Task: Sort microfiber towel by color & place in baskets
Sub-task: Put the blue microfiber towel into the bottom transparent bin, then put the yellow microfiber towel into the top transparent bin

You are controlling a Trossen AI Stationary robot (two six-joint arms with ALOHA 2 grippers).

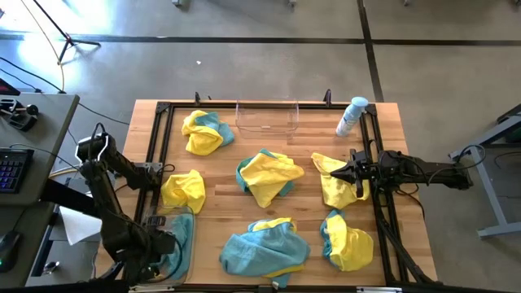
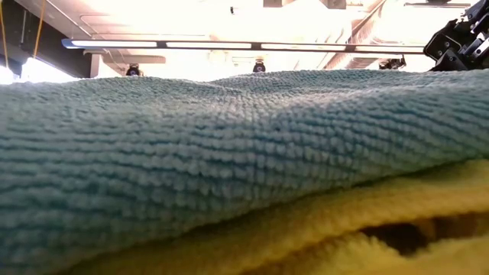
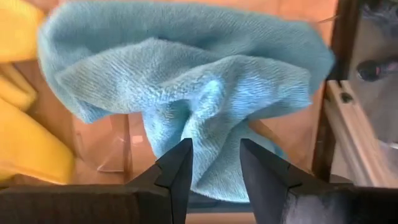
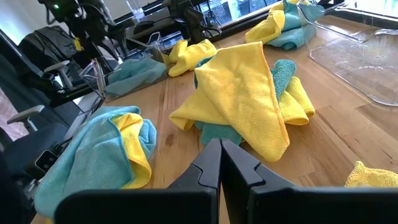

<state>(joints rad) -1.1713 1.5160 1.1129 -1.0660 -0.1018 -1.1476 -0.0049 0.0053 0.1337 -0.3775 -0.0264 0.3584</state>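
Observation:
Yellow and teal microfiber towels lie bunched over the wooden table. My left gripper (image 3: 214, 165) is open at the table's near left corner, above a clear basket (image 1: 186, 252) that holds a teal towel (image 3: 186, 93); a raised fold of it shows between the fingers. My right gripper (image 4: 221, 155) is shut, hovering at the table's right side over a yellow towel (image 1: 338, 185). A yellow towel over teal (image 4: 245, 93) lies at the table's centre. The second clear basket (image 1: 267, 115) stands at the far edge with nothing in it. My left gripper has its open fingers (image 3: 180, 171) on either side of the raised fold (image 3: 214, 124) of the teal towel, coming from above. Whether they touch the cloth cannot be told. The towel rests in the basket.
A white-and-blue spray bottle (image 1: 352, 116) stands at the far right. Other towels lie at far left (image 1: 203, 132), left (image 1: 183, 190), near centre (image 1: 264, 248) and near right (image 1: 348, 244). A teal towel over yellow (image 2: 229, 153) fills the low view. A black frame (image 1: 159, 138) edges the table.

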